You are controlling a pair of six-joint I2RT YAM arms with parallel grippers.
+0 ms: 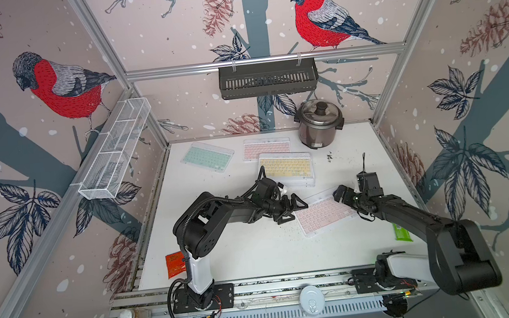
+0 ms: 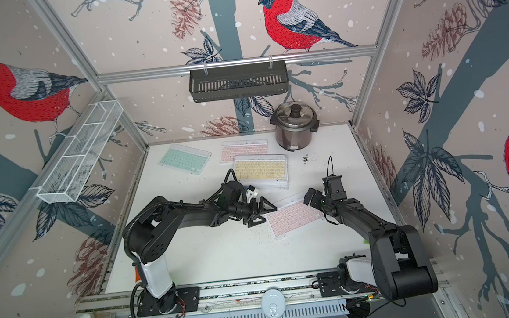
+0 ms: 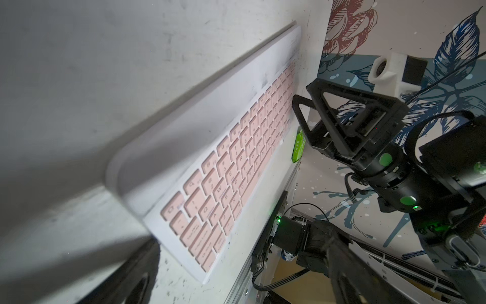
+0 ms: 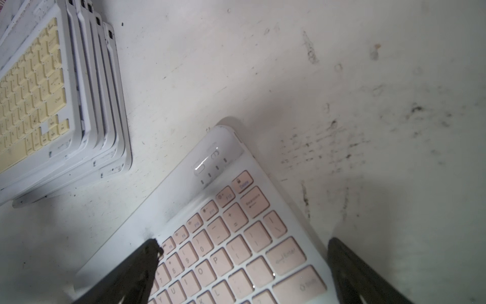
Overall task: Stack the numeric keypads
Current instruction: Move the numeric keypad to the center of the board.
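Observation:
A pink-keyed numeric keypad [image 1: 325,215] [image 2: 294,218] lies at an angle on the white table [image 1: 240,256] between my two grippers. My left gripper [image 1: 294,210] [image 3: 236,284] is open at its left end, and the keypad [image 3: 231,163] stretches away from the jaws. My right gripper [image 1: 344,197] [image 4: 242,273] is open over the right end. One of its fingers [image 4: 131,276] overlaps the keypad's [image 4: 236,237] far edge and the other stands past the right edge. Behind, a stack of several keypads topped by a yellow one [image 1: 287,167] [image 4: 34,86] rests flat. A second pink keypad [image 1: 265,147] and a mint keypad [image 1: 207,156] lie at the back.
A metal rice cooker [image 1: 319,123] stands at the back right. A red packet [image 1: 176,264] lies by the left arm's base, a green packet [image 1: 401,231] under the right arm. A black basket [image 1: 267,79] and a white wire basket [image 1: 115,147] hang on the walls.

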